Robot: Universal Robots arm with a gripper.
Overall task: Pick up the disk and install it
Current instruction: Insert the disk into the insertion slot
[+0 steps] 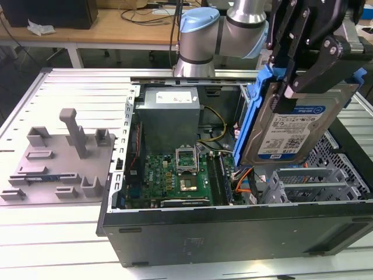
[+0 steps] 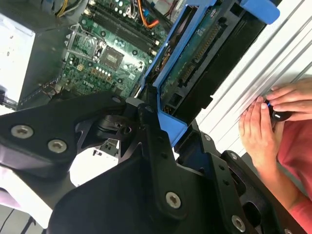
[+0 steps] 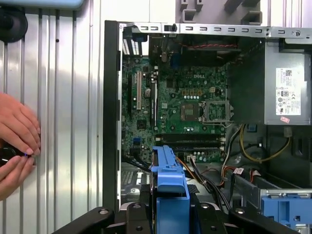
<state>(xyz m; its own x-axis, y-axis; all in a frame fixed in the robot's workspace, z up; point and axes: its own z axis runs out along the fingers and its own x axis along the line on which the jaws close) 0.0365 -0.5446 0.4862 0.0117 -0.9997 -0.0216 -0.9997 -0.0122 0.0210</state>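
The disk (image 1: 291, 131), a silver-grey drive with a white-and-blue label in a bright blue carrier, hangs steeply tilted in the upper part of the frame at the exterior view's right. It is above the grey drive cage (image 1: 309, 184) of the open computer case (image 1: 233, 233). The black gripper (image 1: 288, 93) is clamped on the disk's upper end, and the arm (image 1: 201, 35) descends from top right. In the second wrist view, a person's hands (image 2: 268, 117) rest on the ribbed table (image 2: 253, 68).

Room stood open over the motherboard (image 1: 175, 172). At the exterior view's right, the disk (image 1: 291, 125) hung above the drive cage (image 1: 309, 181), cables (image 1: 243, 178) alongside; a person's hands (image 3: 19, 124) lay beside the case (image 1: 233, 233).
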